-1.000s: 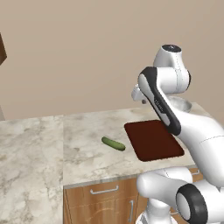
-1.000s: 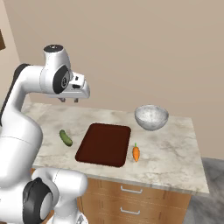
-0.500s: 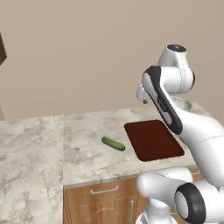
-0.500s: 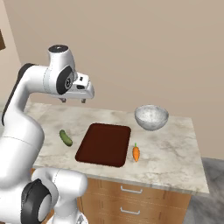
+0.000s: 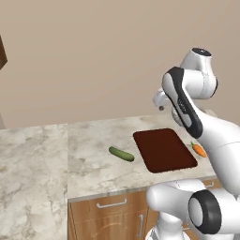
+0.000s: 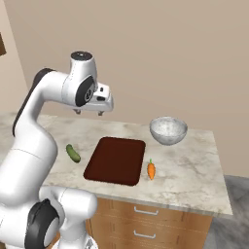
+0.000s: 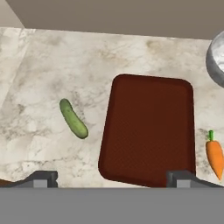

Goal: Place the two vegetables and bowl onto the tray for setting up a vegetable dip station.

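Observation:
My gripper (image 6: 89, 113) hangs open and empty, high above the counter's back edge, behind the tray's left end. In the hand view its fingertips (image 7: 41, 178) stand wide apart at the bottom. The dark reddish-brown tray (image 6: 115, 160) (image 5: 164, 150) (image 7: 148, 131) lies bare mid-counter. The green cucumber (image 6: 73, 153) (image 5: 121, 153) (image 7: 73, 118) lies on the marble just left of it. The orange carrot (image 6: 151, 169) (image 5: 198, 150) (image 7: 214, 157) lies just right of the tray. The grey speckled bowl (image 6: 168, 130) (image 7: 216, 59) stands upright behind the carrot, at the back right.
The marble counter (image 6: 194, 170) ends at a right edge past the bowl, and a beige wall (image 6: 170, 58) rises behind it. Wooden drawers (image 6: 146, 223) sit under the front edge. A dark cabinet corner (image 5: 2, 51) shows at the upper left.
The jaws have opened wide. The hand has drifted a little to the right above the counter. Cucumber, carrot, bowl and tray have not moved.

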You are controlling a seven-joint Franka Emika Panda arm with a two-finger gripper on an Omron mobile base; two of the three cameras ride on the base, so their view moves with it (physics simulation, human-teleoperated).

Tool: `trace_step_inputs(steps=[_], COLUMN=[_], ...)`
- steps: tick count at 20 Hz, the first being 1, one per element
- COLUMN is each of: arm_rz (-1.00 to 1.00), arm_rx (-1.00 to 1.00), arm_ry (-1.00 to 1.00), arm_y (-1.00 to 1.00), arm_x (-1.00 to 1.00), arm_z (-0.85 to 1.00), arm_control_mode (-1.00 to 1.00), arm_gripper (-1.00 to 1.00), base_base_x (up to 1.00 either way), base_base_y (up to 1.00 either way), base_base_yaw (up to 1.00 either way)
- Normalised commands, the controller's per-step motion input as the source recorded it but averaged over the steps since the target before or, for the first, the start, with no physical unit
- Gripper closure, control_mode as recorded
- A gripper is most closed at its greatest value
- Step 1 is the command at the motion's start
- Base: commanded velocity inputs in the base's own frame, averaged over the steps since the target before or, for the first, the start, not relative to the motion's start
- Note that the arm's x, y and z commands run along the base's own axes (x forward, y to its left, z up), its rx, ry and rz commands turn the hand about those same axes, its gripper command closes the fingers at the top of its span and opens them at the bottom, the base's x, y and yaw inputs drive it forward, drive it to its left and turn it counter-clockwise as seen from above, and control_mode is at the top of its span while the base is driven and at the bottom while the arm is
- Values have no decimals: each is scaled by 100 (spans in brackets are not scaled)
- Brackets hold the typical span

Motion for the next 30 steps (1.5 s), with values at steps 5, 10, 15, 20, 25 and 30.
trace_step_inputs(steps=[5, 10, 15, 20, 25, 30], arm_rz=[13, 4, 0, 0, 0, 0], arm_rx=[3, 0, -6, -10, -11, -13], arm_ry=[0, 0, 0, 0, 0, 3], arm_y=[-29, -28, -28, -27, -24, -15], arm_x=[10, 2, 3, 6, 8, 16], arm_z=[0, 0, 0, 0, -2, -3], arm_control_mode=[-100, -100, -100, -100, -100, -100], arm_gripper=[-100, -100, -100, -100, -100, -100], base_base_x=[0, 0, 0, 0, 0, 0], base_base_y=[0, 0, 0, 0, 0, 0], base_base_yaw=[0, 0, 0, 0, 0, 0])
